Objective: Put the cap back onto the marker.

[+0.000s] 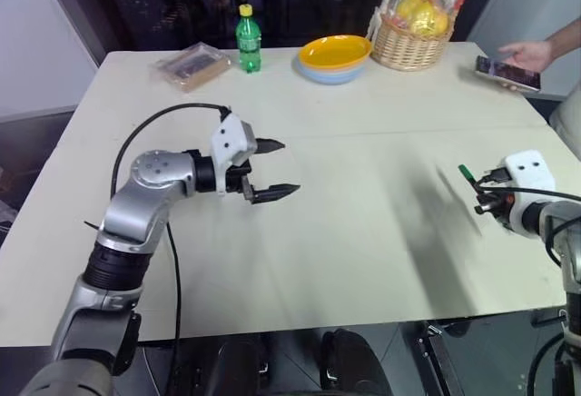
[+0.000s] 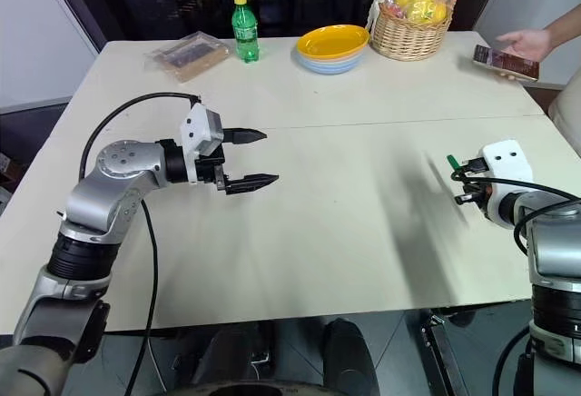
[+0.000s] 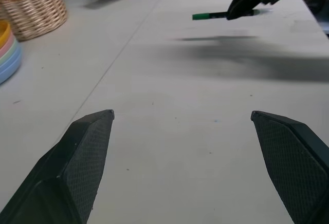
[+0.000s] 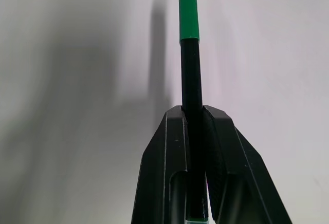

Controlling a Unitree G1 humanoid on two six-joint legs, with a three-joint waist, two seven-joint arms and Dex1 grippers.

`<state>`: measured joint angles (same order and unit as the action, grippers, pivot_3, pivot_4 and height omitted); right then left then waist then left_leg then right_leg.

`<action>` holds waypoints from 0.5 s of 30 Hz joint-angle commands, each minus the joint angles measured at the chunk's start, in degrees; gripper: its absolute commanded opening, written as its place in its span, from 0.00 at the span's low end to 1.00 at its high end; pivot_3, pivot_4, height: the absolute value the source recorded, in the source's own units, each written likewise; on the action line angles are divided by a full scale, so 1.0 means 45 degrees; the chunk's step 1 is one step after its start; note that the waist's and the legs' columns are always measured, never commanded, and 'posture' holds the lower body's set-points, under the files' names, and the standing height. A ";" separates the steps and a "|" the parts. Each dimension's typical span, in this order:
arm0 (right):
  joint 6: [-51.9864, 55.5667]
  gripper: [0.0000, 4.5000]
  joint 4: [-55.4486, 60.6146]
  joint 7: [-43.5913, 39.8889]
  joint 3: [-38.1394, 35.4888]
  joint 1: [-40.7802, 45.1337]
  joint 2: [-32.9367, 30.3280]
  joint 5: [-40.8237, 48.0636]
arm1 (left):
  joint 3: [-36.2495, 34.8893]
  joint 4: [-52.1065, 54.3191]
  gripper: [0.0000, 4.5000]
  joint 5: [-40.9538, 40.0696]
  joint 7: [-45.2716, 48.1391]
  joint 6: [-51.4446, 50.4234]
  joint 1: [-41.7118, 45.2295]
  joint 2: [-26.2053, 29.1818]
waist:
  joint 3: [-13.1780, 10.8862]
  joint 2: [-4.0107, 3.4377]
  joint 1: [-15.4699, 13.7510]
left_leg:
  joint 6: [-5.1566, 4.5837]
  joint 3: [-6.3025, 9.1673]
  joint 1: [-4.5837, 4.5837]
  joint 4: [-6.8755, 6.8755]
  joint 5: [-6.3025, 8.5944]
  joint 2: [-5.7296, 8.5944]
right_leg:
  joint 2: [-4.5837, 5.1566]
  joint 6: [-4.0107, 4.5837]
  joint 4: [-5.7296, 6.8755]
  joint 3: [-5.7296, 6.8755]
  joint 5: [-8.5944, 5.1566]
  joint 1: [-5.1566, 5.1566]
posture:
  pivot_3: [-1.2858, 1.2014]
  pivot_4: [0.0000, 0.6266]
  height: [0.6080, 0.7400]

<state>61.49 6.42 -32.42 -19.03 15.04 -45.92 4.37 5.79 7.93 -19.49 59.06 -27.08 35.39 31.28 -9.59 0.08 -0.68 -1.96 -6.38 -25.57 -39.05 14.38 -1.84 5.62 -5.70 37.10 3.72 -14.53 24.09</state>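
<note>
My right gripper (image 4: 193,110) is shut on the black marker (image 4: 190,75), which sticks out past the fingertips. The green cap (image 4: 188,13) sits on the marker's far end. In the left eye view this gripper (image 1: 486,198) hovers over the right side of the table (image 1: 363,232), with the cap (image 1: 466,173) pointing towards the table's middle. My left gripper (image 1: 286,167) is over the table's left-middle, open and empty, pointing right towards the marker (image 3: 213,15). A wide stretch of table separates the two grippers.
At the table's far edge stand a green bottle with a yellow lid (image 1: 248,38), a wrapped packet (image 1: 191,64), a yellow bowl stacked on others (image 1: 334,55) and a wicker fruit basket (image 1: 416,28). A person's hand holds a phone (image 1: 508,72) at the far right.
</note>
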 commanded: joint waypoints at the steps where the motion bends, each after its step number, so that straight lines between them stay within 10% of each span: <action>1: -0.0525 0.00 -0.0405 0.0327 -0.0428 -0.0055 -0.0017 0.0148 | -0.0780 0.0486 0.99 -0.0587 -0.0096 0.0017 0.0811 0.0196 | -0.0001 0.0002 -0.0001 | 0.0000 0.0000 -0.0001 0.0000 -0.0001 0.0001 | 0.0000 0.0000 0.0000 0.0000 0.0000 0.0000 | 0.52 0.24 1.00; 15: -0.1746 0.10 -0.1997 0.0535 -0.0159 -0.0223 -0.0336 0.0409 | -0.1859 0.1678 1.00 -0.2450 -0.0833 -0.1380 0.1282 0.0561 | -0.0001 0.0001 0.0018 | 0.0018 0.0001 0.0021 0.0001 -0.0011 0.0001 | -0.0007 -0.0012 -0.0001 -0.0007 -0.0005 -0.0022 | 0.52 0.24 1.00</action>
<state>54.37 -2.71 -30.09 -18.94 13.45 -46.07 5.89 -1.24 13.70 -29.47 55.84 -33.36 40.91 33.22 -9.59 0.08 -0.60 -1.88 -6.38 -25.48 -39.05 14.33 -1.83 5.58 -5.75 37.09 3.69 -14.55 23.99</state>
